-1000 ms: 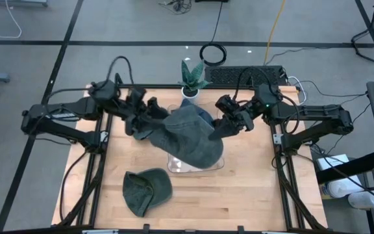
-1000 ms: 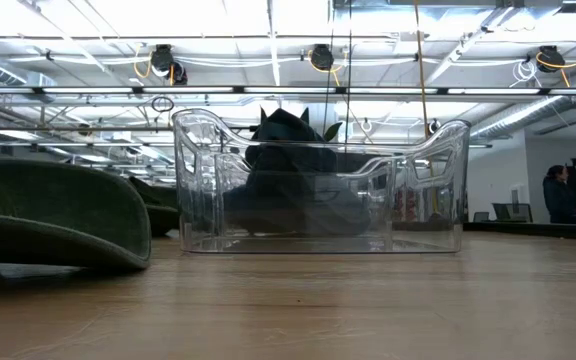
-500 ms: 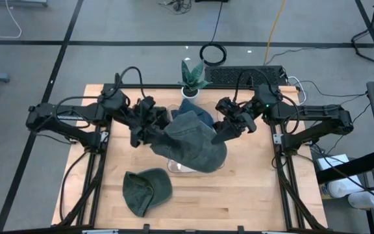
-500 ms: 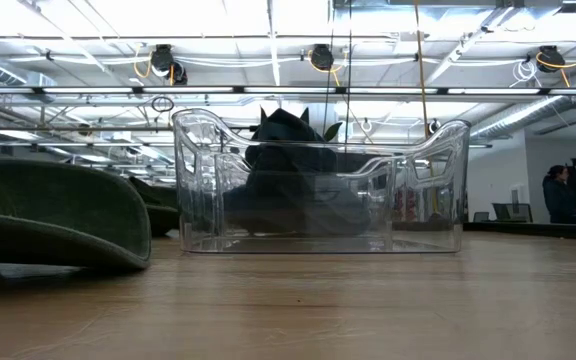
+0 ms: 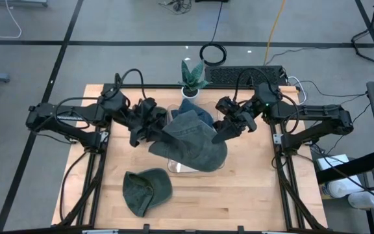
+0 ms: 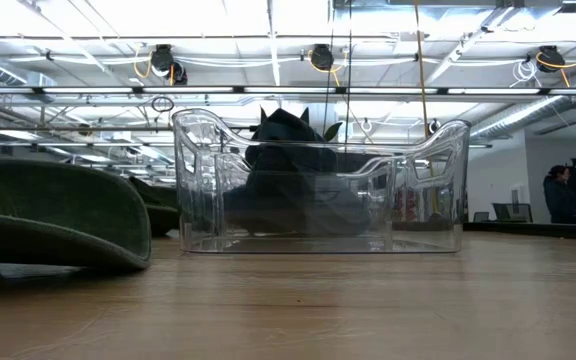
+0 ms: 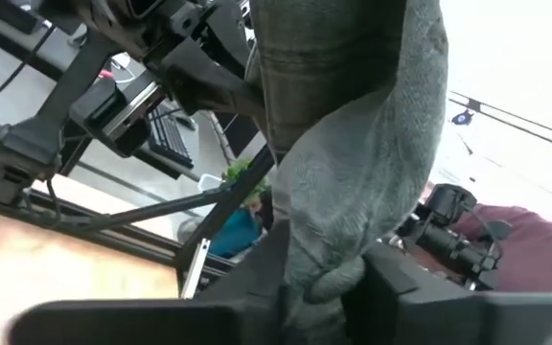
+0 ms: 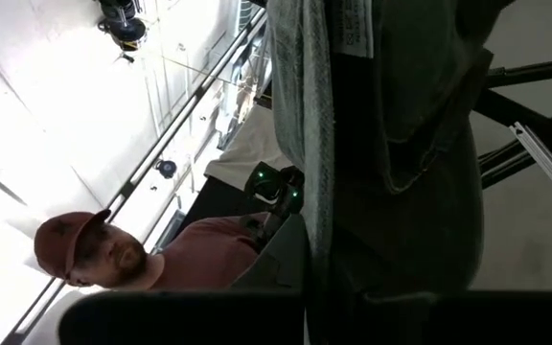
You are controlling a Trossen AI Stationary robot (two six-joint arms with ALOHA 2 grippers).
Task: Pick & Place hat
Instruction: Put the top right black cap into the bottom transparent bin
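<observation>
grey hat [image 5: 190, 142] spread left-right between both pincers

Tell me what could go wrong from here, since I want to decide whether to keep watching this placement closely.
The grey hat, held by the left gripper and right gripper, spreads wider than the clear bin below, so it may drape over the rim. If one side slips, the hat could swing and nudge the bin. The potted plant stands close behind the arms and could be knocked.
</observation>
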